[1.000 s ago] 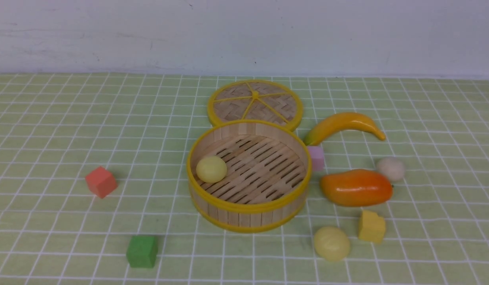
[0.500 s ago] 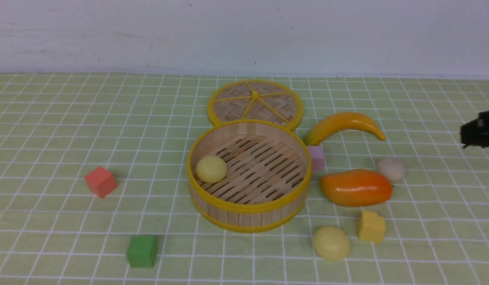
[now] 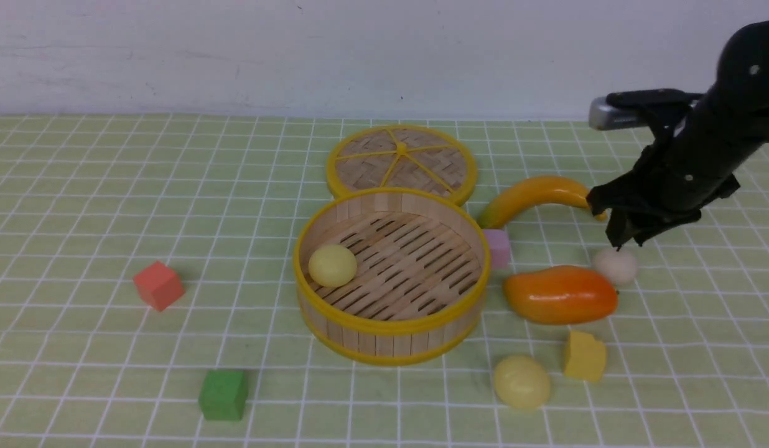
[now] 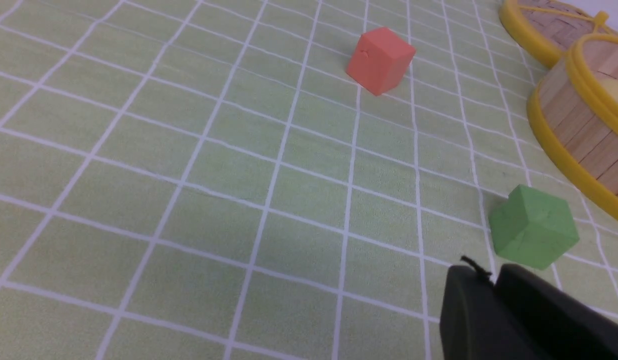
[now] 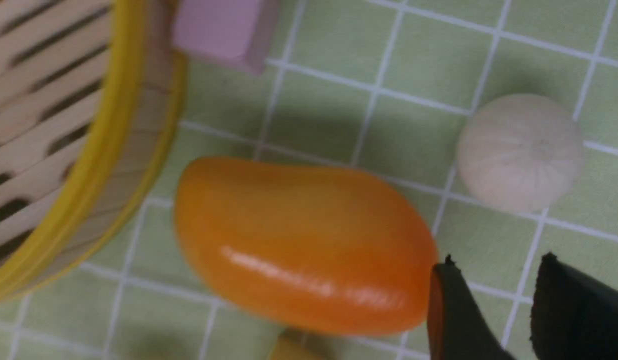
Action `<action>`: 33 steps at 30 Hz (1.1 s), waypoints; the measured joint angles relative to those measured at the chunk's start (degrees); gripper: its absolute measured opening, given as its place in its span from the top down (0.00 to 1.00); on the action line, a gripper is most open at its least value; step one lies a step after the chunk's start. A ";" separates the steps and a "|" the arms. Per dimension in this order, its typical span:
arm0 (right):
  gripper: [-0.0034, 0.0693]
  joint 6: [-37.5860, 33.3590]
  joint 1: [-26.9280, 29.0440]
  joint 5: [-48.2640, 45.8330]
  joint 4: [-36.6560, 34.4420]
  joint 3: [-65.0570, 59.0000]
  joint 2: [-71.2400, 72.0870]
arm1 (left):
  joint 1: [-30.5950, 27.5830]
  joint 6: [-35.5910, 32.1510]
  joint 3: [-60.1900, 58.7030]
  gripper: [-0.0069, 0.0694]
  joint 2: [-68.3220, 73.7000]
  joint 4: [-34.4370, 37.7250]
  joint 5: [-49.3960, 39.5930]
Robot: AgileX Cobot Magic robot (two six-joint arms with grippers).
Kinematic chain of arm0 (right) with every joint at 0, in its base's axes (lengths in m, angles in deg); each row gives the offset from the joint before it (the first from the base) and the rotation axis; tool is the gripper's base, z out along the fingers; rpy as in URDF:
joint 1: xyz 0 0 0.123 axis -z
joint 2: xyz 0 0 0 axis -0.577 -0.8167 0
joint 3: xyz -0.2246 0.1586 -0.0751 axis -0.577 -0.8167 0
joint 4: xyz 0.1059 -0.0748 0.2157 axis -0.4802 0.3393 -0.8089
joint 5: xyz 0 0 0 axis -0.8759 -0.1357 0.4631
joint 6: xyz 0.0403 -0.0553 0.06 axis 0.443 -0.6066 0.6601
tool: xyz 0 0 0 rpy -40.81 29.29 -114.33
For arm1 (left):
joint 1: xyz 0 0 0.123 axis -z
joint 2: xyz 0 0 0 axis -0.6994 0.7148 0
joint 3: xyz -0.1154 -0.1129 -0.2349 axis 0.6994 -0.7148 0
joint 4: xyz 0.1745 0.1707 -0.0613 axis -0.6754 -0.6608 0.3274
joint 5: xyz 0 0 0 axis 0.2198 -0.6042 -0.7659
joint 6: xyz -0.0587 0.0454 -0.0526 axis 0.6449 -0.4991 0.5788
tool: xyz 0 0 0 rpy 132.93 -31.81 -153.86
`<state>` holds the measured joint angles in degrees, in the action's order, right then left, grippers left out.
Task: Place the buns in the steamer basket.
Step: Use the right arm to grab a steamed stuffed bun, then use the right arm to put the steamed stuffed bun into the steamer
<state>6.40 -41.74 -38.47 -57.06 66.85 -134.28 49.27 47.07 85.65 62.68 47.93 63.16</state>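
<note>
The steamer basket [image 3: 391,323] stands mid-table with one pale yellow bun [image 3: 332,265] on its slatted floor at the left. A second pale yellow bun [image 3: 522,382] lies on the cloth in front of it to the right. The off-white bun [image 3: 616,265] lies right of the mango; it also shows in the right wrist view [image 5: 520,151]. My right gripper [image 3: 622,239] hovers just above and behind the off-white bun, jaws open and empty [image 5: 496,267]. My left gripper [image 4: 491,275] is shut and empty, low over the cloth near the green cube, out of the front view.
The woven lid [image 3: 401,163] lies behind the basket. A banana [image 3: 540,195], an orange mango [image 3: 560,294], a pink block [image 3: 498,247] and a yellow block [image 3: 585,356] crowd the right side. A red cube [image 3: 158,285] and a green cube [image 3: 223,394] lie left.
My right arm has come in from the right edge and swung left and down over the off-white bun. Nothing on the table has moved.
</note>
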 joint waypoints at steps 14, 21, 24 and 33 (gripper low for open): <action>0.62 4.90 0.93 6.81 5.68 5.05 -10.27 | 0.00 0.00 0.00 0.81 0.00 0.00 -0.04; 0.76 5.82 2.34 7.35 3.94 5.05 -12.52 | 0.00 0.00 0.00 0.80 0.00 0.00 -0.04; 0.92 5.63 2.87 7.27 2.26 5.26 -12.62 | 0.00 0.00 0.00 0.79 0.00 0.00 -0.04; 0.95 -0.07 3.04 2.99 -7.78 9.90 -10.09 | 0.00 0.00 0.00 0.78 0.00 0.00 -0.04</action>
<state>6.34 -38.70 -35.48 -64.85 76.75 -144.37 49.27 47.07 85.65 62.68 47.93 63.12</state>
